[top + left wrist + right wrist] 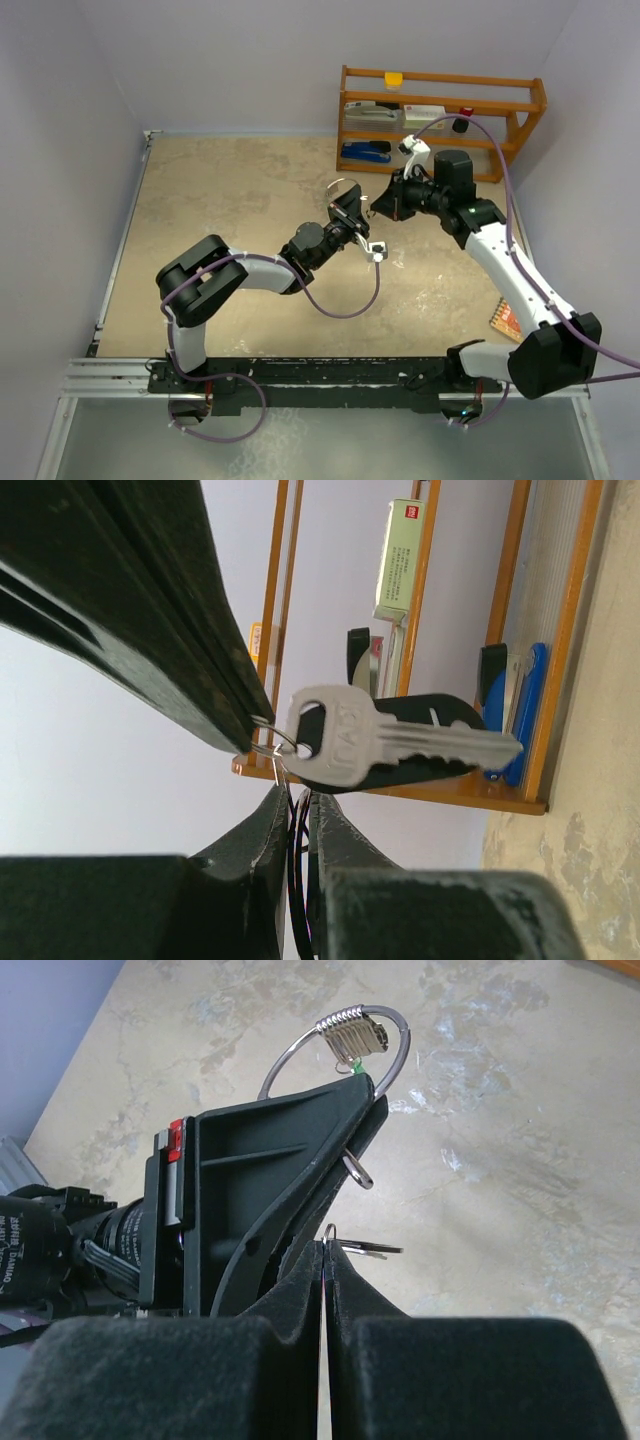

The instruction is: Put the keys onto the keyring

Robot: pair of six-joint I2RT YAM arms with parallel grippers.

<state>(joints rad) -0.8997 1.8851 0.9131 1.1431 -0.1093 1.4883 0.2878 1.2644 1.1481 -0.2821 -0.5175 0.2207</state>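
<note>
My left gripper [352, 215] is shut on the keyring [341, 189], a large thin silver wire ring held above the table. In the right wrist view the keyring [300, 1045] rises over the left fingers [300, 1150], with a silver cluster [350, 1032] and a bit of green [355, 1063] at its top. My right gripper [327, 1248] is shut on a small split ring [330, 1232] that carries the keys [368, 1250], seen edge-on. In the left wrist view a silver key [385, 742] hangs in front of a black-headed key [440, 712], right above my left gripper [296, 798].
An orange wooden rack [440, 105] stands at the back right with a blue stapler [365, 152], a box and small items; it also shows in the left wrist view [420, 790]. An orange-red booklet [508, 318] lies by the right arm. Grey walls close in on both sides.
</note>
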